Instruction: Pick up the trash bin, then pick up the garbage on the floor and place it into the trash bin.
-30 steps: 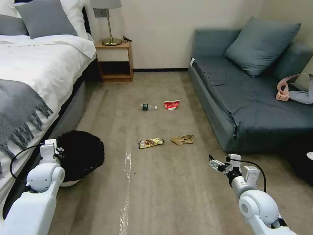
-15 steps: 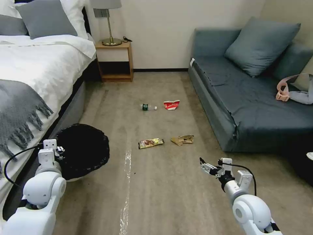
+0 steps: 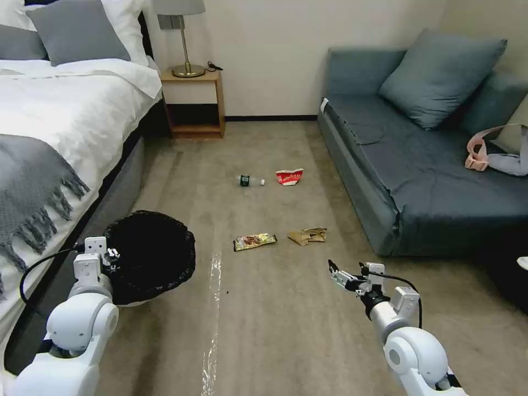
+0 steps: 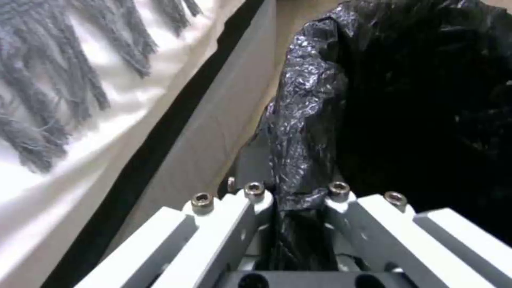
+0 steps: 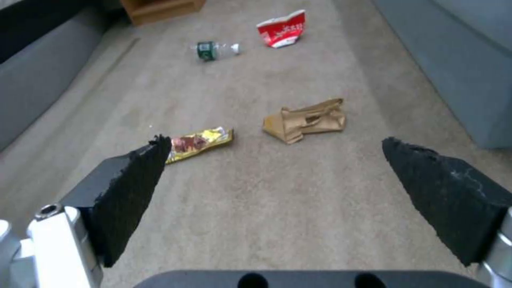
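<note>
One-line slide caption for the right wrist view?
Open right pincer above beige carpet, facing gold-brown snack wrapper and crumpled tan paper.

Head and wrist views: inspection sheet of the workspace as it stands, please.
Surface: beige carpet, pale streak down the middle.
Job's things: trash bin with black liner, by the bed; bottle, red-white carton, snack wrapper, tan paper on the floor, apart.
Clutter: a pink and grey item on the sofa.
Grippers: left gripper shut on the bin's lined rim; right gripper open, above the carpet short of the wrapper and paper.
Cables: black cable looping off the left wrist, another at the right wrist.
Surroundings: bed, nightstand, sofa.
</note>
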### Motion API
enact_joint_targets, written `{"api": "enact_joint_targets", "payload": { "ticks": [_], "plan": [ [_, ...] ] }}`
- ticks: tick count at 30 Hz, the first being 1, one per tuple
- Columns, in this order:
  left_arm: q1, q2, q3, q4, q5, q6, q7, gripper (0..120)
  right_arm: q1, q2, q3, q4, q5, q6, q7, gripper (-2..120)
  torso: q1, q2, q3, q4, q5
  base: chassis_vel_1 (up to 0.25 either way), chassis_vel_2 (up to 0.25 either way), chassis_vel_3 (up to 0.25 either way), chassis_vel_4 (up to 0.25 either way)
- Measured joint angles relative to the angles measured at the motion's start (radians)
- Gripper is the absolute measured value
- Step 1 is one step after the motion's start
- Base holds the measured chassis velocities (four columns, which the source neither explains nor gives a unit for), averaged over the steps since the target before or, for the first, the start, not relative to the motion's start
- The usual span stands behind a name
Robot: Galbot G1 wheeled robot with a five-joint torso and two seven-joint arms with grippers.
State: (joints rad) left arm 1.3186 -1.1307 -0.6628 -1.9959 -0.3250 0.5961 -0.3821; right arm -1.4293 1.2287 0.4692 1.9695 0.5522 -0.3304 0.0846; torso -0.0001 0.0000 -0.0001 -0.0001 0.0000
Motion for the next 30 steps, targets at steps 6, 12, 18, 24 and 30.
{"api": "enact_joint_targets", "payload": {
  "ticks": [6,12,18,24,30],
  "plan": [
    [0.026,-0.01,-0.006,-0.016,-0.006,-0.004,0.002,4,0.019,-0.008,-0.026,-0.017,0.0,-0.002,-0.002,100,0.0,0.0,0.0,0.0001,-0.0003,-0.15,0.146,0.131,-0.125],
    [0.023,-0.011,-0.01,-0.017,-0.006,-0.005,0.003,4,0.021,-0.002,-0.036,-0.027,-0.005,-0.001,-0.002,100,0.0,0.0,0.0,0.0,0.0,-0.124,0.125,0.12,-0.122],
    [0.005,-0.008,-0.012,-0.004,-0.006,-0.007,0.003,4,0.016,0.002,-0.036,-0.033,-0.009,0.002,-0.003,100,0.0,0.0,0.0,0.0,0.0,-0.1,0.09,0.085,-0.093],
    [-0.024,-0.009,-0.012,0.016,-0.006,-0.01,0.003,4,0.014,0.005,-0.032,-0.038,-0.01,0.005,-0.005,100,0.0,0.0,0.0,0.0001,0.0,-0.111,0.114,0.107,-0.111],
    [-0.028,-0.009,-0.012,0.02,-0.008,-0.011,0.003,4,0.014,0.008,-0.032,-0.048,-0.016,0.009,-0.007,100,0.0,0.0,0.0,0.0,-0.0001,-0.139,0.128,0.117,-0.134]
  ]
}}
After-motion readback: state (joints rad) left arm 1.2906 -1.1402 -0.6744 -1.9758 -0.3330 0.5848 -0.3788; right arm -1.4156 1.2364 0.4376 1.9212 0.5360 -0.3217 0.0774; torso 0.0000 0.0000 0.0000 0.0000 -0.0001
